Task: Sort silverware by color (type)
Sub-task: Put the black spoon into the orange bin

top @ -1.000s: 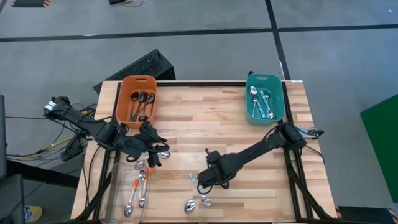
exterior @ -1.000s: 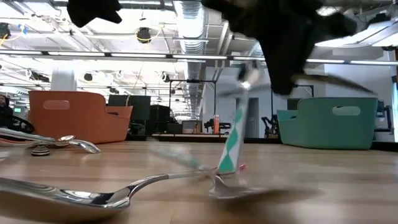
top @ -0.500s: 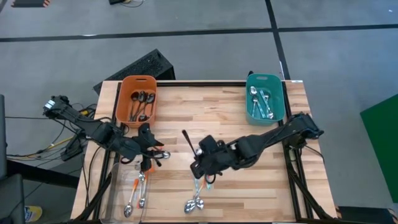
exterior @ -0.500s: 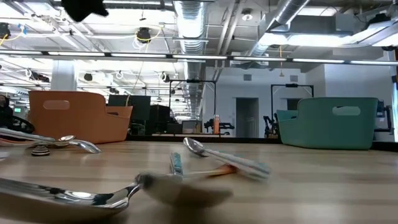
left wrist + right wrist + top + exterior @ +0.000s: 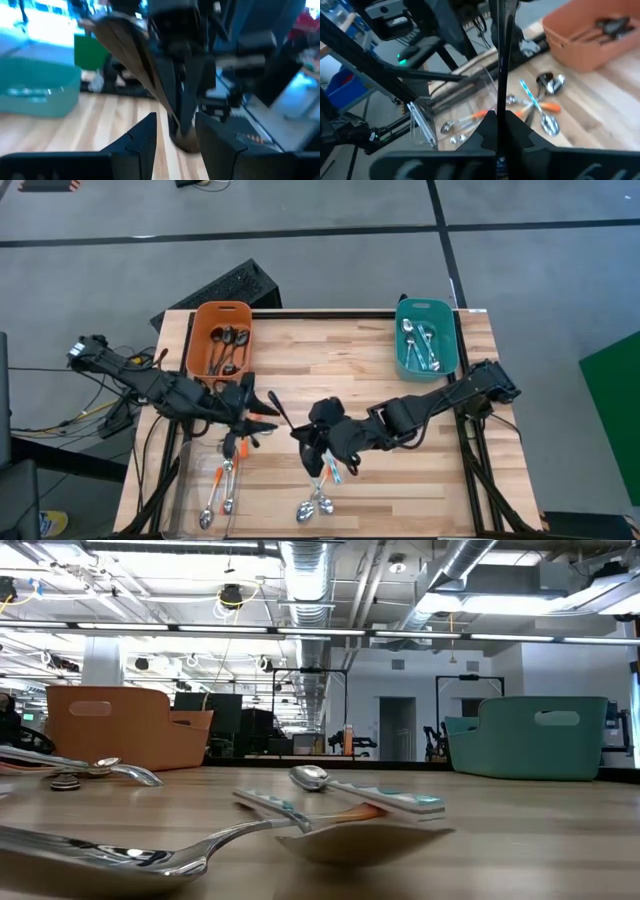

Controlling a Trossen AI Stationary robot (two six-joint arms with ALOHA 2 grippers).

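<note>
A: Where's the spoon being sorted?

B: The dark spoon is pinched in the right gripper, jaws clamped tight on its lower end, the rest of it sticking up past the fingertips, out over the middle of the table. In the right wrist view it runs as a thin black line straight out from between the fingers.

A: How will it handle?

B: Light, stiff and slick, I'd judge. Held by one end, it could pivot in the jaws, so a grip nearer the balance point would likely be steadier.

A: And the left gripper?

B: Just beside the spoon's free end, jaws apart with nothing between them. The left wrist view shows its fingers spread in front of the other arm. It looks placed for a handover, though that's a guess.

A: What's nearby?

B: Below the right jaws lie loose spoons with blue and orange handles. By the left jaws, the clear tray holds orange-handled ones. Farther out, the orange bin has dark spoons and the teal bin blue ones. The two grippers crowding each other is the main obstruction.
</note>
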